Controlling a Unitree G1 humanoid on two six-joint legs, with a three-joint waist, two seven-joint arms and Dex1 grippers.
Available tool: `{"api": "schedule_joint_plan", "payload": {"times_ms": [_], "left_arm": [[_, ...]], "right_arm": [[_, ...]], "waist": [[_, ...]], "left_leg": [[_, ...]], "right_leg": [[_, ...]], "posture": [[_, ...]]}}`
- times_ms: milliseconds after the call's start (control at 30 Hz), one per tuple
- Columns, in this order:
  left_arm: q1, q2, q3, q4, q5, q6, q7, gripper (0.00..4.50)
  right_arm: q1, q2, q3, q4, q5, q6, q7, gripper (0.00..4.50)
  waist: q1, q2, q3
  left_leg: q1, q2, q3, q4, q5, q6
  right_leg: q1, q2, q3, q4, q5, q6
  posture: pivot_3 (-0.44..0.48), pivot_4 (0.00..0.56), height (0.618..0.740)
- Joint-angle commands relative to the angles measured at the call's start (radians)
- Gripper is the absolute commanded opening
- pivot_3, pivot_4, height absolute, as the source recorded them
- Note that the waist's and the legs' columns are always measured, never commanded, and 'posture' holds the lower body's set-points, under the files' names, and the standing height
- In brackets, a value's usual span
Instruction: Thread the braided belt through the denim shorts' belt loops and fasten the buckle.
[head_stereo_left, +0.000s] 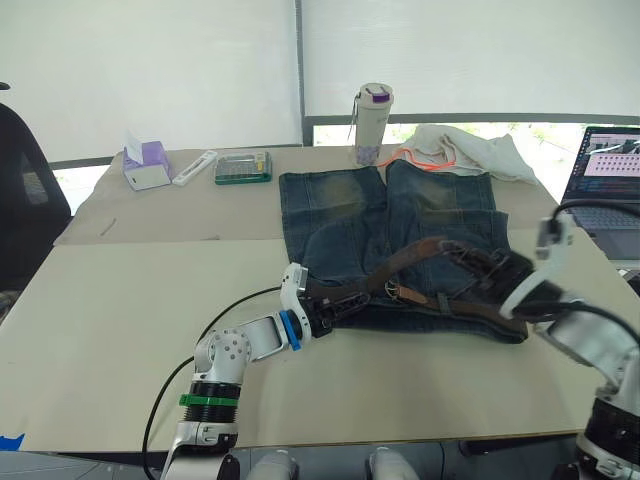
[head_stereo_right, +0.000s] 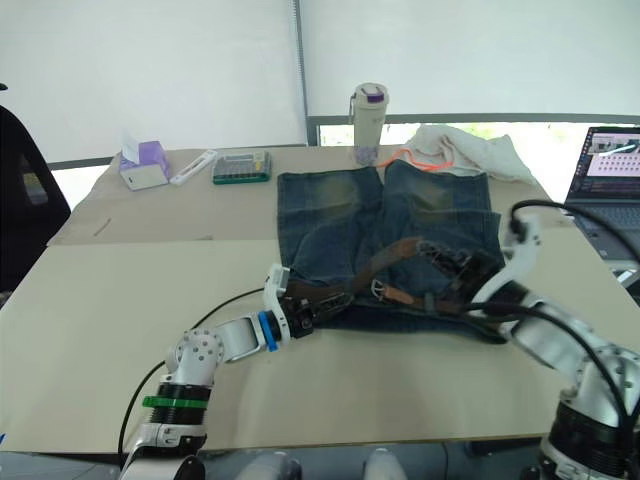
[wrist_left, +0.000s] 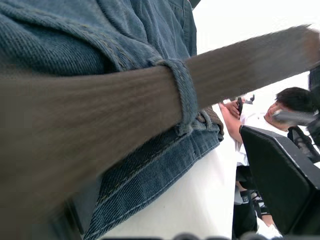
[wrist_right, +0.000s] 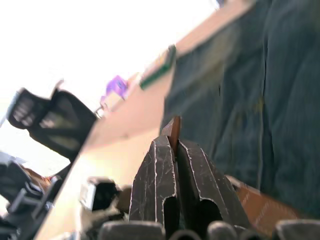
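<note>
The denim shorts (head_stereo_left: 400, 215) lie flat on the table, waistband toward me. The braided belt (head_stereo_left: 405, 255) rises in an arc over the waistband between my two grippers. A second stretch of it lies along the waistband, with the buckle (head_stereo_left: 393, 290) near the middle. My left gripper (head_stereo_left: 340, 303) is at the waistband's left end, fingers apart around the strap. In the left wrist view the belt passes through one of the belt loops (wrist_left: 182, 95). My right gripper (wrist_right: 172, 145) is shut on the strap's thin end, above the waistband's right part (head_stereo_left: 485, 268).
A bottle (head_stereo_left: 373, 125) and a white cloth with an orange cord (head_stereo_left: 470, 150) sit beyond the shorts. A laptop (head_stereo_left: 605, 175) is at the right edge. A tissue box (head_stereo_left: 147, 165) and a green case (head_stereo_left: 243, 167) lie far left. A person's hand (wrist_left: 232, 117) shows beyond the table.
</note>
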Motion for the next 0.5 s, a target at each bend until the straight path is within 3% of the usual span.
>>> {"api": "schedule_joint_plan", "payload": {"times_ms": [33, 133, 267, 500], "left_arm": [[0.057, 0.071, -0.043, 0.007, 0.071, 0.008, -0.030, 4.46], [0.074, 0.124, -0.046, -0.044, 0.048, -0.002, -0.113, 4.46], [0.095, 0.210, 0.013, -0.102, -0.010, -0.032, -0.241, 4.46], [0.155, 0.252, 0.152, -0.232, -0.288, 0.071, -0.352, 4.46]], "right_arm": [[-0.055, -0.055, -0.071, 0.029, 0.205, -0.138, -0.054, 0.00], [-0.072, -0.055, -0.065, 0.036, 0.324, -0.207, -0.095, 0.00], [-0.103, 0.055, -0.040, -0.012, 0.337, -0.243, -0.107, 0.00], [-0.137, 0.215, 0.012, -0.078, 0.337, -0.321, -0.168, 0.00]], "waist": [[-0.006, 0.000, 0.000], [-0.015, 0.000, 0.000], [-0.018, 0.003, 0.002], [-0.009, 0.010, 0.006]], "left_leg": [[0.000, 0.000, 0.000, 0.000, 0.000, 0.000], [-0.005, 0.003, 0.001, -0.002, 0.000, 0.000], [-0.007, 0.007, 0.001, -0.002, 0.000, 0.000], [-0.008, 0.016, 0.000, -0.001, 0.000, 0.001]], "right_leg": [[0.000, 0.000, 0.000, 0.000, 0.000, 0.000], [0.000, 0.002, 0.001, -0.001, 0.000, -0.001], [-0.002, 0.007, 0.002, -0.001, 0.001, -0.003], [-0.008, 0.013, 0.000, -0.004, 0.007, -0.012]], "posture": [[0.000, 0.150, 0.740], [0.000, 0.150, 0.740], [0.000, 0.150, 0.740], [0.000, 0.150, 0.740]]}}
